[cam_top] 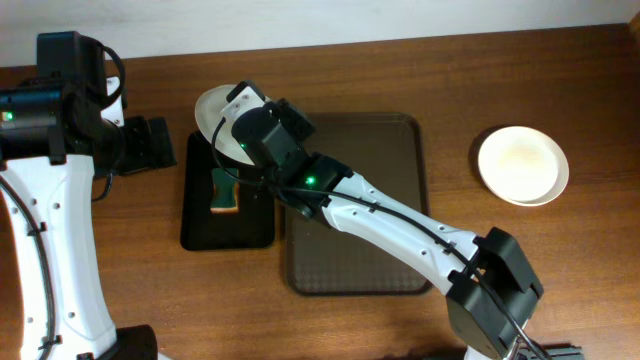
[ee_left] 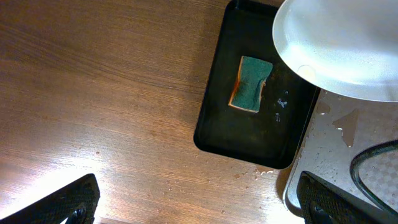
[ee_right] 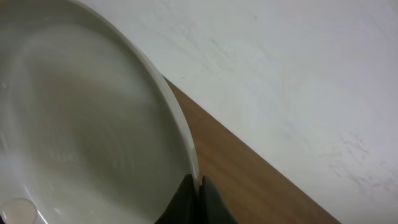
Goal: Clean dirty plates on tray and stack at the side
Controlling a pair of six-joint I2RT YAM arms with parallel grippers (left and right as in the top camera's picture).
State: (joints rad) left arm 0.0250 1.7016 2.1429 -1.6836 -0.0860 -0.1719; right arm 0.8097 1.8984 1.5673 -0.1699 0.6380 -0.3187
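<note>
- You are viewing the right end effector (ee_right: 199,190) as it is pinching the rim of one plate (cam_top: 212,110). Its jaws are closed down to the thin edge of the plate and nothing else is between them.
- The held plate is hanging above the far end of the black tray (cam_top: 200,235), just left of the far-left corner of the brown tray (cam_top: 370,140).
- The left end effector (ee_left: 196,186) is standing wide open and is gripping nothing. Its fingers (ee_left: 62,202) are showing at the near corners of the left wrist view.
- The sponge (cam_top: 225,192) is lying in the black tray, on the near side of the held plate. Its long axis is running near to far.
- You are working from this relation: the sponge is lying to the right of the left end effector, and the right arm is the nearer arm to it. The right arm's wrist is passing just beside the sponge.
- Judging from this layout, the wiping step is coming next. The left end effector is likely needing to close across the sponge's short axis while keeping apart from the right wrist.
- White plates (cam_top: 522,165) are resting at the right of the counter (cam_top: 500,80), well apart from the brown tray. You cannot tell how many are stacked there.
- No plate is showing on the visible part of the brown tray; the right arm is hiding a strip of it.
- You cannot tell whether the held plate is carrying a smear.
</note>
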